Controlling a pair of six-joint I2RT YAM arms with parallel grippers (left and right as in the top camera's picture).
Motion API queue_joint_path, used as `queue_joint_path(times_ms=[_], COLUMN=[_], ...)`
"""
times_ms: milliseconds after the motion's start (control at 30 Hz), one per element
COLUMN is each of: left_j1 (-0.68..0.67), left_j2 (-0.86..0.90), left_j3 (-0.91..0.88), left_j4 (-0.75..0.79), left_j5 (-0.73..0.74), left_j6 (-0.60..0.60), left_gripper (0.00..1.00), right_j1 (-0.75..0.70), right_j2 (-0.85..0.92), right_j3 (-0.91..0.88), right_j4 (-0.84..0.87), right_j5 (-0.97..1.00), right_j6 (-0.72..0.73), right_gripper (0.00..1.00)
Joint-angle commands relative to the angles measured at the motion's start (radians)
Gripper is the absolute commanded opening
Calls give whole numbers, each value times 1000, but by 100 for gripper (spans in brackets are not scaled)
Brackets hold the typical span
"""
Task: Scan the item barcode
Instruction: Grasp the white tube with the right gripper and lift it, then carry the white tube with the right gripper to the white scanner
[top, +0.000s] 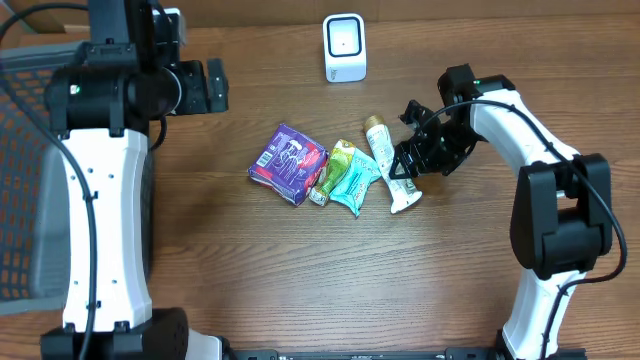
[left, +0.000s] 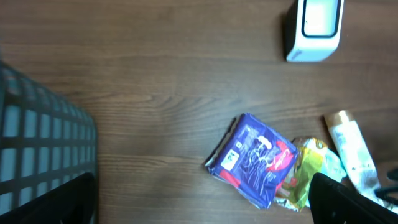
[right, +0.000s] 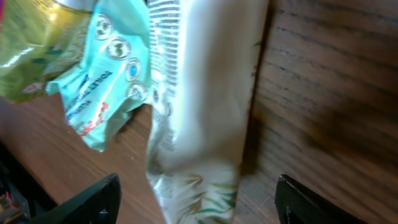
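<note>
Four items lie in a row at mid-frame on the desk (top: 200, 260): one purple packet (top: 288, 163), one green sachet (top: 335, 170), one teal sachet (top: 356, 182) and one white tube (top: 382, 150). One white scanner (top: 345, 47) stands at upper centre. The right tool (top: 408, 165) is spread wide astride the tube, not clamped on it. The left tool (top: 208, 87), at upper left, gapes empty.

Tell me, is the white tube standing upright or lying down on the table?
Lying down. The white tube rests flat on the table, its cap pointing toward the scanner.
</note>
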Motion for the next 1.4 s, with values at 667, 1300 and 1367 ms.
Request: queue_joint_path(times_ms=[667, 1300, 1367], left_j1=[5, 5, 5], left_j2=[30, 30, 30], left_j3=[6, 6, 6], left_j4=[4, 4, 4], left_j5=[27, 27, 27], left_j6=[26, 26, 26], left_gripper=[100, 100, 100], right_j1=[-5, -9, -9], right_j2=[4, -372, -418], right_j3=[-187, 239, 256], right_j4=[190, -41, -40], right_j5=[-124, -509, -547], right_j6=[140, 191, 195], right_gripper=[4, 4, 4])
